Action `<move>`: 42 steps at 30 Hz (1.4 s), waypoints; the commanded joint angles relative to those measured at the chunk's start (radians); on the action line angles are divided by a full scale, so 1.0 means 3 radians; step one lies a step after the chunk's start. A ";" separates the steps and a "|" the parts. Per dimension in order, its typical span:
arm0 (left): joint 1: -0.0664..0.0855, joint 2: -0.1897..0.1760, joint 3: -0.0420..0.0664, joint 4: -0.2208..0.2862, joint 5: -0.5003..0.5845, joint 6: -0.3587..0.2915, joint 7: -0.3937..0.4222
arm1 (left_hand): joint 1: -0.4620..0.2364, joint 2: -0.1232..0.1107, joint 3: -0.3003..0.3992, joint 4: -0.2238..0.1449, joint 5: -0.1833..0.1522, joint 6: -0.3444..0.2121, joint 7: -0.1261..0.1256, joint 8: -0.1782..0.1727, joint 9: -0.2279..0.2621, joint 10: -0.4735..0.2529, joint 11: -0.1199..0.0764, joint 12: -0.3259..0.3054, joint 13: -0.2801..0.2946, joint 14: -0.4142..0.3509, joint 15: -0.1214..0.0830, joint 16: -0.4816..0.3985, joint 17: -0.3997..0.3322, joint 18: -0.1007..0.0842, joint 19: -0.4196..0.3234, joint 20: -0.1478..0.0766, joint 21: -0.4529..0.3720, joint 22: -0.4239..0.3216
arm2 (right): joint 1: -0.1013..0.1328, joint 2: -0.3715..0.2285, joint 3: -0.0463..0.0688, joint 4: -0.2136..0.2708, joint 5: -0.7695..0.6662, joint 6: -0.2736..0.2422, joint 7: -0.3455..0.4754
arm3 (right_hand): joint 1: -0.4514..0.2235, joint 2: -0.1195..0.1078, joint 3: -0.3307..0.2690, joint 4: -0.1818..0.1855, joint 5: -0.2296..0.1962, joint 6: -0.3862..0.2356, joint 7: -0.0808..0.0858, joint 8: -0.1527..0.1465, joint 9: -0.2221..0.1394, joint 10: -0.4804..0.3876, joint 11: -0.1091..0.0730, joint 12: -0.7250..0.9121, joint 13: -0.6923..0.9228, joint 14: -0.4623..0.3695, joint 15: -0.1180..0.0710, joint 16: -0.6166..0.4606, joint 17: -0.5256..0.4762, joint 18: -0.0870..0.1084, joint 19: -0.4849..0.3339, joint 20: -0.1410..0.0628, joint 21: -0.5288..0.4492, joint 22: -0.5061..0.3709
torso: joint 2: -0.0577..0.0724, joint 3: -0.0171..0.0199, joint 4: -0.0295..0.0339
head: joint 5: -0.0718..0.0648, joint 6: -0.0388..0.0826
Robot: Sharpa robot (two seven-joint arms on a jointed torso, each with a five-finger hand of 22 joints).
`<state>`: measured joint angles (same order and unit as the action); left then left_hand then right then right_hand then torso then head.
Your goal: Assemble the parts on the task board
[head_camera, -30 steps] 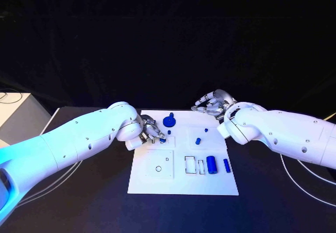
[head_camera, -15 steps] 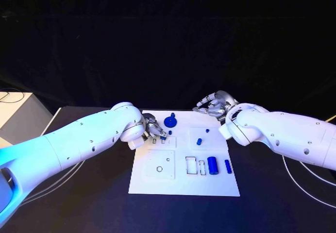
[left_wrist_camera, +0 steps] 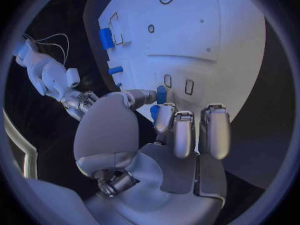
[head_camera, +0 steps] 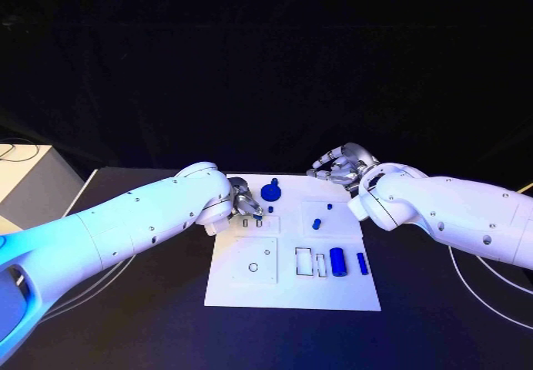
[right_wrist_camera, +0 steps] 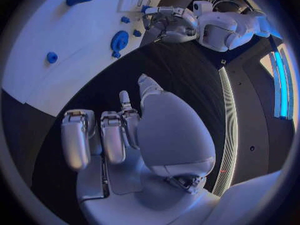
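The left hand (head_camera: 244, 206) pinches a blue part (left_wrist_camera: 161, 94) over the board (head_camera: 291, 285); a blue disc (head_camera: 270, 193) lies at its 1 o'clock. The right hand (head_camera: 342, 166), empty with fingers loosely apart, hovers off the board's far right corner.

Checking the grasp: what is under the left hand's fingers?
The left hand pinches a small blue part over the white board, near two small slots. The part's lower end is visible.

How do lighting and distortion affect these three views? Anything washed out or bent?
Head view: the left arm glows cyan near the bottom edge and the backdrop is black, yet the board reads clearly. Left wrist view: fisheye bulges the board's edges and the left hand looms large. Right wrist view: same curving, with bright light strips along the rim.
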<state>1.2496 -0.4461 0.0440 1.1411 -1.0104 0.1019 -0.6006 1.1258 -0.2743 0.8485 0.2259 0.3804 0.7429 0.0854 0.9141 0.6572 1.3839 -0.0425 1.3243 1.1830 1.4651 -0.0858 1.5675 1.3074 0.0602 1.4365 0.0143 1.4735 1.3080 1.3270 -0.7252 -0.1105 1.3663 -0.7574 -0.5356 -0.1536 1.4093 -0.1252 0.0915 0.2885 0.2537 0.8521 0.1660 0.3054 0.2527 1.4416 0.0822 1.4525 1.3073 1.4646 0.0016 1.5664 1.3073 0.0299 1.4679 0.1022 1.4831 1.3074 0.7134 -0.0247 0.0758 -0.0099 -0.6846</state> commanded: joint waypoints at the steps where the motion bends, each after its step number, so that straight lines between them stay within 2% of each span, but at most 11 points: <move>1: -0.0004 0.0021 -0.0003 0.0004 -0.0128 0.0007 -0.0029 | -0.0011 0.0035 0.0423 -0.0449 0.0022 0.0204 -0.0181 -0.0013 0.1010 0.0018 0.0005 0.0020 0.0004 0.0352 -0.0026 0.0011 0.0878 -0.0026 0.0022 0.0001 0.0017 0.0062 | -0.0002 0.0002 0.0000 0.0002 -0.0052 0.0039 0.0035 | -0.0036 0.0001 0.0020 0.0001 0.0012 -0.0020 0.0004 -0.0003 -0.0003 -0.0004 0.0005 0.0000 0.0491 0.0354 0.0018 0.0015 0.0878 -0.0012 0.0220 0.0009 -0.0022 0.0591 | 0.0002 -0.0003 0.0000 | -0.0003 -0.0005; 22: -0.0024 0.0043 -0.0050 0.0005 -0.0144 0.0083 -0.0056 | -0.0030 0.0046 0.0427 -0.0456 0.0065 0.0220 -0.0186 -0.0016 0.1021 0.0027 0.0000 0.0020 0.0005 0.0352 -0.0030 0.0011 0.0878 -0.0027 0.0027 -0.0004 0.0019 0.0066 | -0.0002 0.0002 0.0000 0.0008 -0.0074 0.0046 0.0034 | -0.0036 0.0001 0.0020 0.0001 0.0012 -0.0020 0.0004 -0.0003 -0.0003 -0.0004 0.0005 0.0000 0.0491 0.0354 0.0018 0.0015 0.0878 -0.0012 0.0220 0.0009 -0.0022 0.0591 | 0.0005 -0.0008 0.0007 | -0.0012 -0.0030; 28: -0.0025 0.0023 -0.0056 0.0017 -0.0144 0.0170 -0.0058 | -0.0033 0.0053 0.0430 -0.0459 0.0072 0.0223 -0.0187 -0.0017 0.1025 0.0026 -0.0001 0.0017 0.0001 0.0352 -0.0031 0.0011 0.0878 -0.0028 0.0030 -0.0005 0.0021 0.0072 | -0.0002 0.0000 0.0000 0.0009 -0.0076 0.0051 0.0030 | -0.0036 0.0001 0.0020 0.0001 0.0012 -0.0020 0.0004 -0.0003 -0.0003 -0.0004 0.0005 0.0000 0.0491 0.0354 0.0018 0.0015 0.0878 -0.0012 0.0220 0.0009 -0.0022 0.0591 | 0.0006 -0.0008 0.0005 | -0.0011 -0.0032; 36: -0.0026 0.0019 -0.0057 0.0021 -0.0144 0.0217 -0.0053 | -0.0036 0.0052 0.0432 -0.0467 0.0085 0.0224 -0.0188 -0.0018 0.1028 0.0025 -0.0001 0.0013 -0.0003 0.0352 -0.0033 0.0011 0.0878 -0.0028 0.0031 -0.0006 0.0021 0.0072 | -0.0002 -0.0001 0.0000 0.0010 -0.0080 0.0058 0.0026 | -0.0043 -0.0002 0.0023 -0.0001 0.0013 -0.0022 0.0005 -0.0003 -0.0004 -0.0004 0.0006 0.0000 0.0491 0.0354 0.0019 0.0015 0.0878 -0.0013 0.0221 0.0010 -0.0020 0.0593 | 0.0007 -0.0010 0.0013 | -0.0018 -0.0034; 42: -0.0027 0.0028 -0.0058 0.0020 -0.0143 0.0223 -0.0050 | -0.0038 0.0051 0.0432 -0.0470 0.0092 0.0225 -0.0188 -0.0018 0.1030 0.0024 -0.0002 0.0011 -0.0006 0.0352 -0.0033 0.0011 0.0878 -0.0029 0.0032 -0.0007 0.0022 0.0075 | -0.0002 0.0003 0.0000 0.0008 -0.0081 0.0067 0.0023 | -0.0048 -0.0002 0.0024 -0.0001 0.0012 -0.0022 0.0005 -0.0002 -0.0004 -0.0004 0.0006 0.0001 0.0491 0.0354 0.0019 0.0015 0.0878 -0.0013 0.0221 0.0010 -0.0020 0.0594 | 0.0006 -0.0010 0.0006 | -0.0016 -0.0045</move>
<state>1.2463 -0.4402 0.0300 1.1464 -1.0519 0.1346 -0.6113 1.1160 -0.2684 0.8458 0.2231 0.4033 0.7474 0.0841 0.9055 0.7021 1.3851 -0.0408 1.3243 1.1829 1.4686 -0.0892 1.5675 1.3074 0.0605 1.4401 0.0108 1.4766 1.3077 1.3267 -0.7249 -0.1105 1.3680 -0.7699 -0.5322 -0.1527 1.4089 -0.1255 0.0915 0.2885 0.2536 0.8521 0.1660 0.3054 0.2528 1.4416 0.0822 1.4525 1.3078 1.4646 0.0016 1.5665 1.3074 0.0299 1.4679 0.1023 1.4831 1.3079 0.7149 -0.0278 0.0787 -0.0151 -0.6969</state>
